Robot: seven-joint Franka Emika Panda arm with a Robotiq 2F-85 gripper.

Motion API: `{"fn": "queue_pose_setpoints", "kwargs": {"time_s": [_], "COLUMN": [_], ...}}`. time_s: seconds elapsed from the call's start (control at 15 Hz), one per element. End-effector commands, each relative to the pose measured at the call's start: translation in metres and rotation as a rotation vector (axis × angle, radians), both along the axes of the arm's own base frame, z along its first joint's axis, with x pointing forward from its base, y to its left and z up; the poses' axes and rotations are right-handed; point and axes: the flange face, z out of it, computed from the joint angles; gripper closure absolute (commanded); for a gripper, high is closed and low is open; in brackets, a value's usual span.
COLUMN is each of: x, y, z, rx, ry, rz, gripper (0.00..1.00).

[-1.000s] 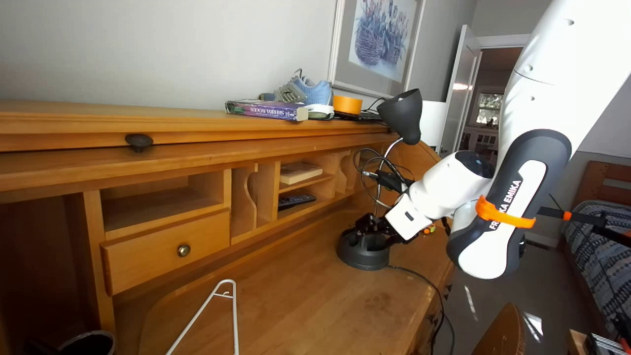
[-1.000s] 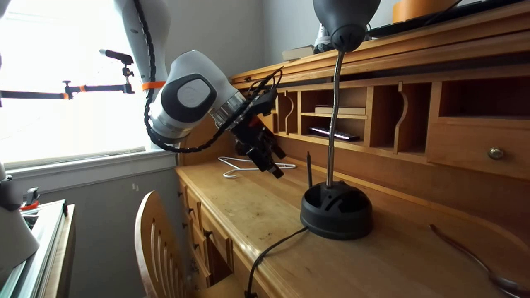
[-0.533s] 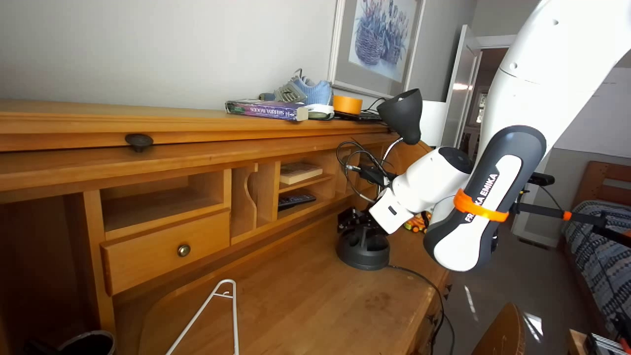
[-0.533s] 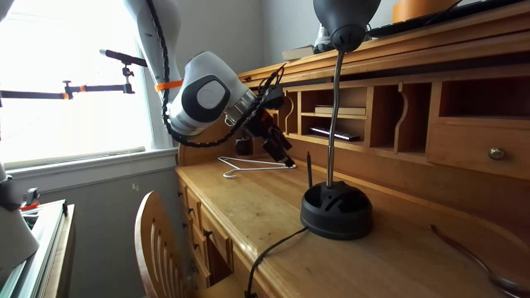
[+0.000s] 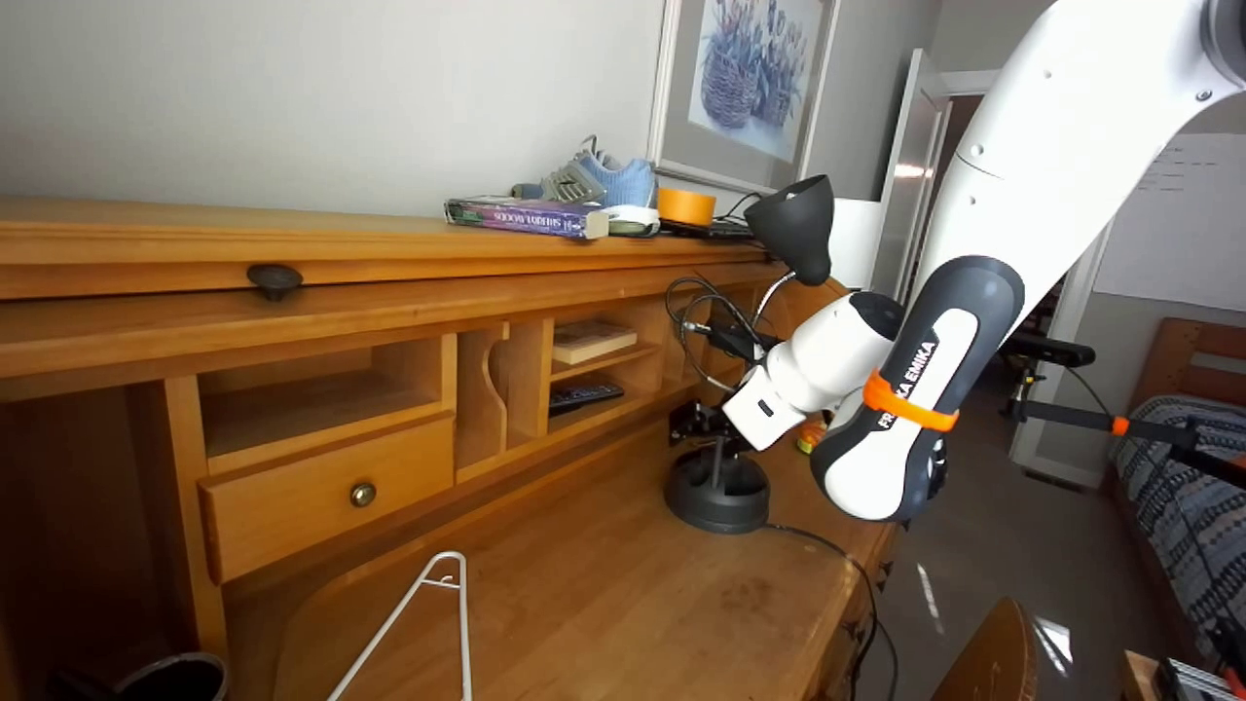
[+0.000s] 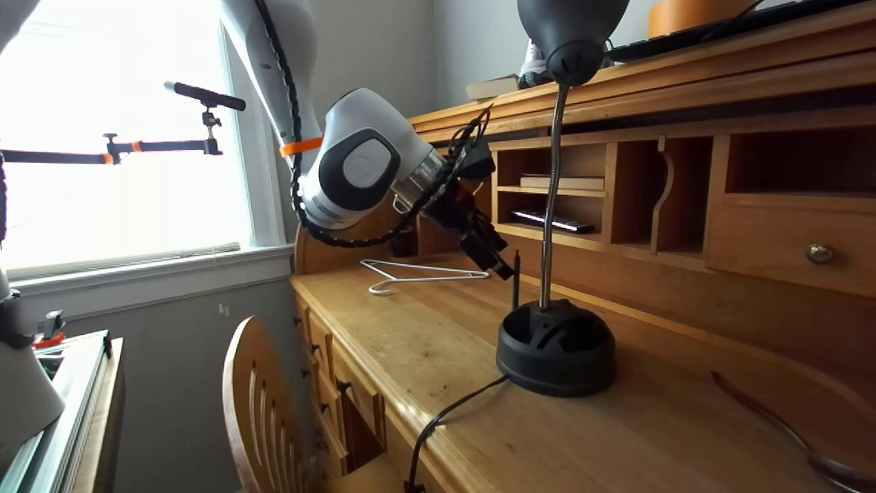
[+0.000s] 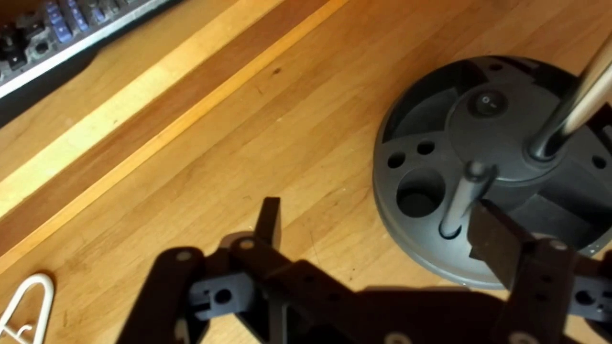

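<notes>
My gripper [image 7: 377,215] stands open over the desk, close to the black desk lamp's round base [image 7: 497,129]. A slim grey pen [image 7: 460,203] sticks up out of a small hole in that base. In the wrist view it lies between the fingers, right beside the right-hand one; whether they touch I cannot tell. Seen in an exterior view, the fingertips are level with the top of the pen [image 6: 516,284], just left of it. The other exterior view has the gripper [image 5: 699,424] above and partly behind the lamp base [image 5: 715,495].
The lamp's metal neck [image 6: 553,205] rises beside the gripper, and its cord [image 6: 455,414] runs over the desk edge. A white hanger [image 6: 424,279] lies on the desk. A remote [image 6: 551,221] and a book [image 6: 564,183] fill cubbies. A spoon-like object [image 6: 766,418] and a chair [image 6: 250,397] are nearby.
The arm has moved across the desk toward the lamp, the gripper coming up to the pen. The pen's top has shifted slightly, now leaning a little the other way.
</notes>
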Motion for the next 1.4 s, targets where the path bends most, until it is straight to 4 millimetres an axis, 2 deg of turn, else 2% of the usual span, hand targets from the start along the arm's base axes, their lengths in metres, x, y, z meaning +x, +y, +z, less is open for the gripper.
{"fn": "queue_pose_setpoints", "kwargs": {"time_s": [0.0, 0.07, 0.13, 0.2, 0.27, 0.4, 0.93, 1.07, 1.13, 1.33], "x": [0.010, 0.011, 0.011, 0.012, 0.012, 0.013, 0.005, 0.001, -0.001, -0.004], "y": [-0.009, -0.011, -0.011, -0.012, -0.012, -0.013, -0.016, -0.020, -0.020, -0.019], "z": [-0.006, -0.007, -0.008, -0.010, -0.010, -0.010, 0.005, 0.011, 0.014, 0.022], "rx": [-0.024, -0.025, -0.027, -0.028, -0.025, -0.025, -0.024, -0.025, -0.025, -0.018], "ry": [0.004, 0.007, 0.006, 0.005, 0.002, -0.001, -0.031, -0.035, -0.040, -0.057], "rz": [-0.030, -0.041, -0.049, -0.052, -0.063, -0.073, -0.099, -0.115, -0.118, -0.124], "gripper": [0.08, 0.17, 0.07, 0.06, 0.39, 0.36, 0.98, 1.00, 0.96, 0.96]}}
